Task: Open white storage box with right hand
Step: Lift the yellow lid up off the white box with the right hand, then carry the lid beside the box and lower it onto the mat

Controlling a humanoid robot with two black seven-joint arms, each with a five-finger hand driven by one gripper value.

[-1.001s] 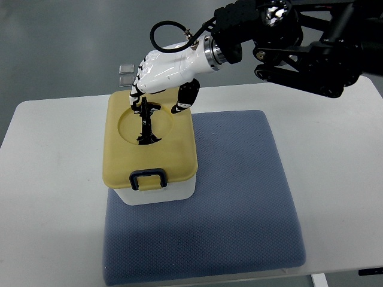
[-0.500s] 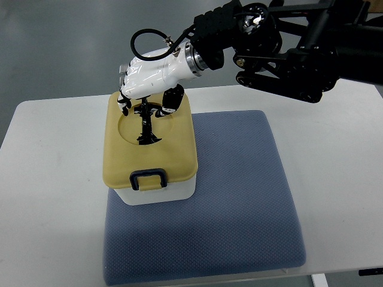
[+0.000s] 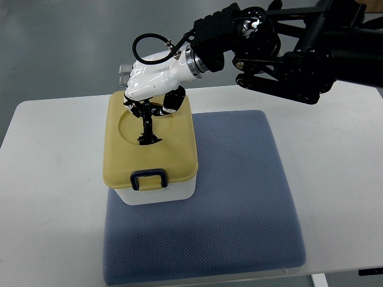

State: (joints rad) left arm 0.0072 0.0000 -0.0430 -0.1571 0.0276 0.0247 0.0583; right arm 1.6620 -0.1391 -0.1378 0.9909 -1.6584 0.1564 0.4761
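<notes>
The right hand's fingers curl around the black handle atop the white storage box.

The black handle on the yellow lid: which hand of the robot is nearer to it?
Right. The right hand is directly above the black handle, at its upper end; the left hand is not in view.

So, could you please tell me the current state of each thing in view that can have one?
storage box: closed, standing on the blue mat.
yellow lid: on the box, seated flat.
lid handle: raised upright in the round recess.
front latch: down against the lid's front edge.
right hand: over the lid's far end, fingers curled at the top of the handle.
blue mat: lying flat on the table.
</notes>
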